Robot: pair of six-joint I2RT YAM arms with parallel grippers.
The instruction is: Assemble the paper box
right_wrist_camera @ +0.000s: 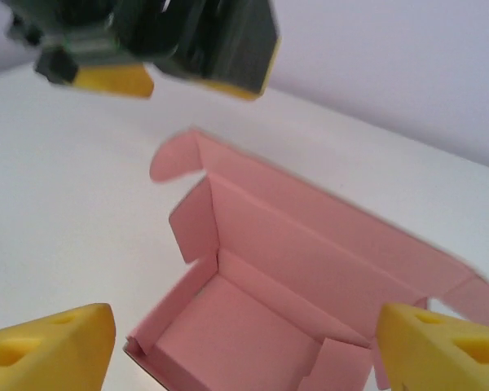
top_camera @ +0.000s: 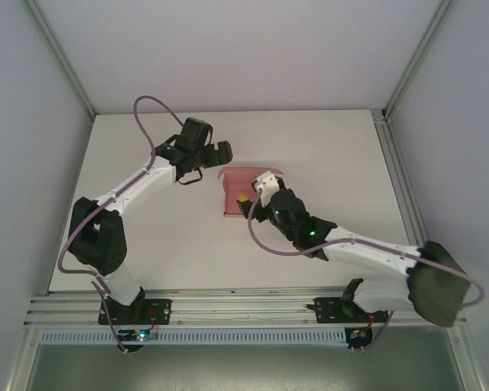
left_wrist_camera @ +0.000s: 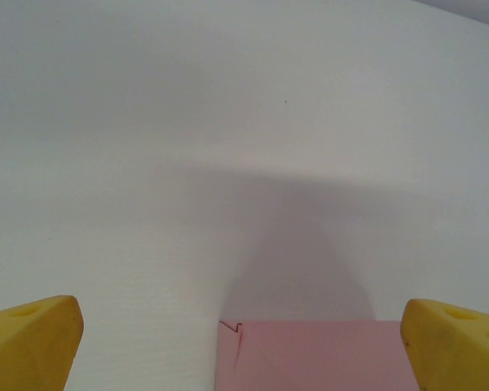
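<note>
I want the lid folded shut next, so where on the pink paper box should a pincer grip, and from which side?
On the paper box, probably the free top edge of the raised lid, coming down from above with a finger on each face. The lid is a thin sheet standing behind the formed tray, its edge exposed; the open left pincer hovers nearby.

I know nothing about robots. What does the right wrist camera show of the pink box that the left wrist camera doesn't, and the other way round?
Right wrist view, not the left: the inside of the paper box, with its floor, raised walls and open lid, and the left gripper open beyond it. Left wrist view, not the right: a small slit at the box's corner and a long shadow on the table. Both: pink card, white table, and yellow fingertips spread wide at the bottom corners.
</note>
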